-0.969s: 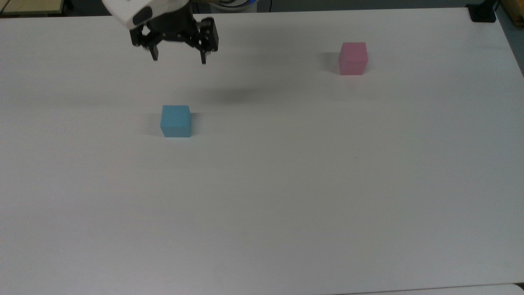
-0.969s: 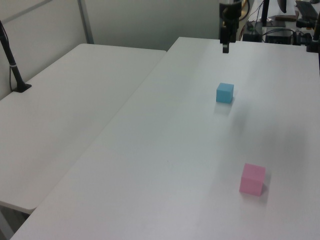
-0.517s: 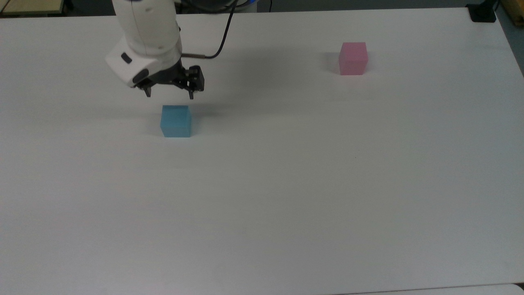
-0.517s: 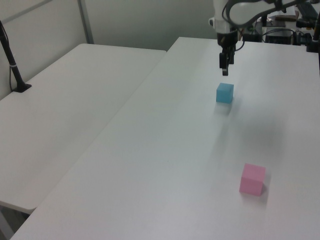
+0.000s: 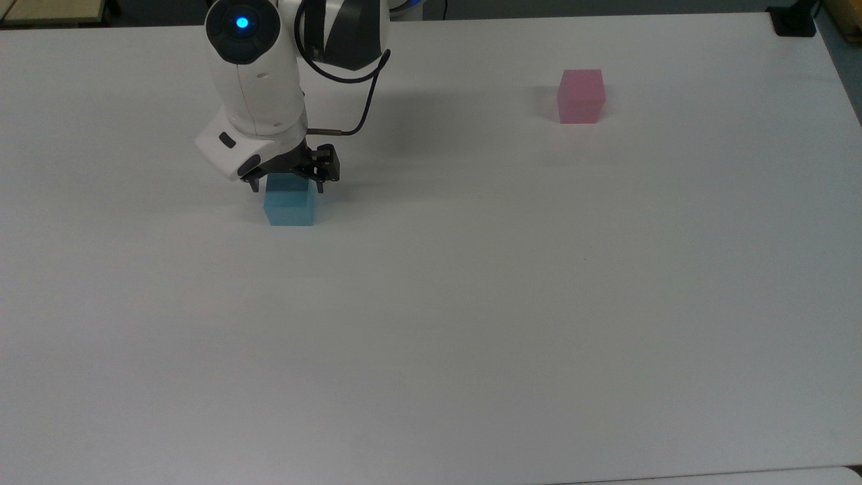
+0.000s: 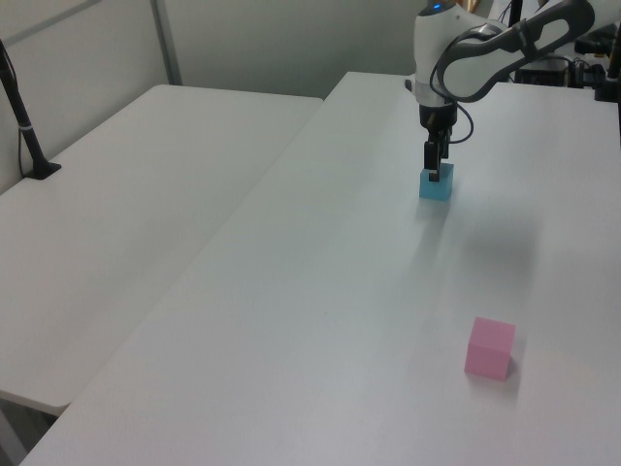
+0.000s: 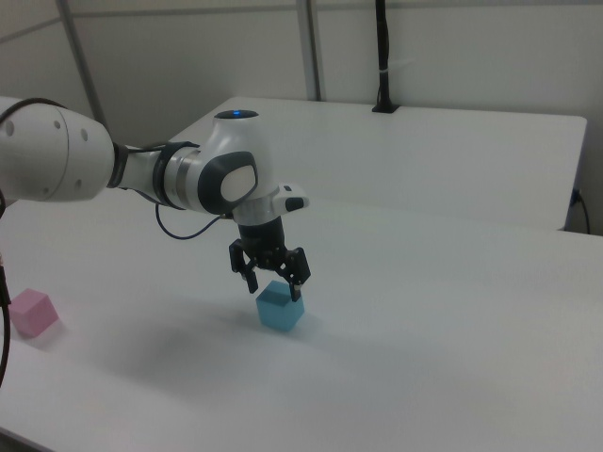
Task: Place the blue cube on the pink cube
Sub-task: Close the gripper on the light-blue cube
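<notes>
We see even, soft overhead light on the white tabletop [image 5: 471, 303]. A faint, diffuse shadow spreads just beside the blue cube [image 5: 289, 207], another beside the pink cube [image 5: 580, 96]. No glare; colours look slightly washed.

Your arm reaches down with its wrist vertical, the gripper [image 7: 273, 285] pointing downward, fingers [image 5: 320, 184] spread apart.

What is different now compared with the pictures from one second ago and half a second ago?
The gripper has come down from high above the table to the blue cube; its open fingers now stand on either side of the cube's top. It has not closed on the cube yet. The blue cube and the pink cube stayed where they were.
</notes>
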### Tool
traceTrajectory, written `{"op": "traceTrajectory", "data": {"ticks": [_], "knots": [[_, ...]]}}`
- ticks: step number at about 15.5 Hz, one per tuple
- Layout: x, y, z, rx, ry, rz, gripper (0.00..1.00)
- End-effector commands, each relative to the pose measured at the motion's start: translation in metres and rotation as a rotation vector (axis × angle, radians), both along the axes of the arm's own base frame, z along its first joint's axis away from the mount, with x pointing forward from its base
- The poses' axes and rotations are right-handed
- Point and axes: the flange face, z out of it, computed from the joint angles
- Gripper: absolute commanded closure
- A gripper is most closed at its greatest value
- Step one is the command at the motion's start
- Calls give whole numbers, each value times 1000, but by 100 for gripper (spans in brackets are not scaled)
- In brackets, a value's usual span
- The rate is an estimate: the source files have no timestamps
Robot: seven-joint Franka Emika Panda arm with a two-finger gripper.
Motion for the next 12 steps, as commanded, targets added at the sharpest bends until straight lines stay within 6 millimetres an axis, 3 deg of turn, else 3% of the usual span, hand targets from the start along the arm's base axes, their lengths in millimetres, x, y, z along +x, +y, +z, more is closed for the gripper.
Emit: {"op": "traceTrajectory", "data": {"ticks": [1,3,10,11,12], "knots": [[-7,-4,-6,-5,0,26,0],[-8,-14,-12,-6,9,11,0],[5,-11,-30,5,-39,3,1],[6,-11,-30,4,-46,5,9],[6,-11,-30,4,-46,10,26]]}}
